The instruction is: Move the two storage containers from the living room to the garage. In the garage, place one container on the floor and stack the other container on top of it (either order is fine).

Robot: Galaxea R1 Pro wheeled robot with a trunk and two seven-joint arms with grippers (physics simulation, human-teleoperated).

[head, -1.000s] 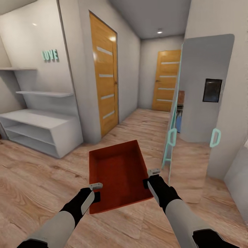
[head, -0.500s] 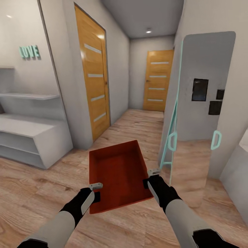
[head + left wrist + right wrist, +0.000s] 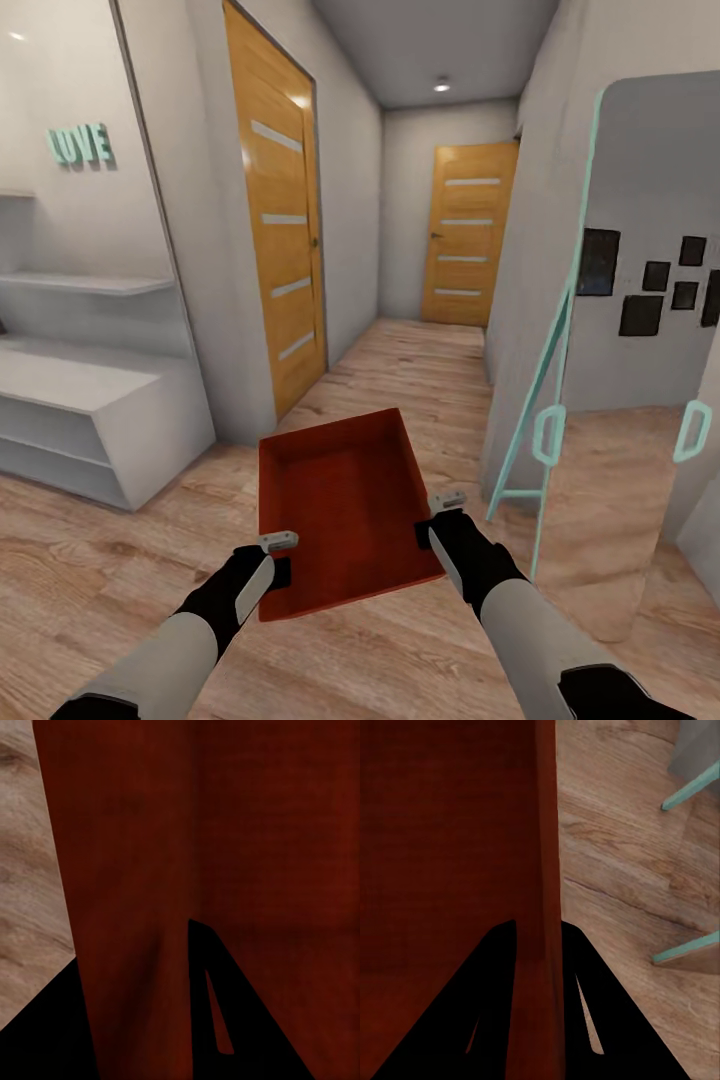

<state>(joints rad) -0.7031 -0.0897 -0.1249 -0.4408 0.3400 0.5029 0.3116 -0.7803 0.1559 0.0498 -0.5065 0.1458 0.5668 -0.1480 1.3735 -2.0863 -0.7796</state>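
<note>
While carried down the hallway, needs both side walls of the orange-red rectangular storage bin (image 3: 345,515) kept pinched evenly, so no twist or tilt creeps in. Left hand (image 3: 279,556) closed on the near left wall, right hand (image 3: 440,518) closed on the near right wall; in the right wrist view, one dark finger (image 3: 487,1012) either side of that thin wall (image 3: 544,907), so a true pinch rather than a push. Left wrist view less plain: red wall (image 3: 187,832) close against the lens, dark fingers (image 3: 247,1020) low in frame, grip judged firm but not fully readable.

Held out in front at about trunk height, well above the light wood plank floor (image 3: 120,600), level or nearly so, far end pointing towards the corridor. Nothing inside: bare flat bottom, low straight walls, no lid.

Best done slowly and centred. Tall mirror on a teal frame (image 3: 545,440) leaning just to the right, white low shelf unit (image 3: 90,420) off to the left, tall wooden door with pale slats (image 3: 280,230) along the left wall, second such door (image 3: 465,235) at the corridor's end. Worth keeping the bin's right corner clear of the mirror's teal leg when turning. Garage not yet reached; wide, gentle turns advised, hands at matched height.
</note>
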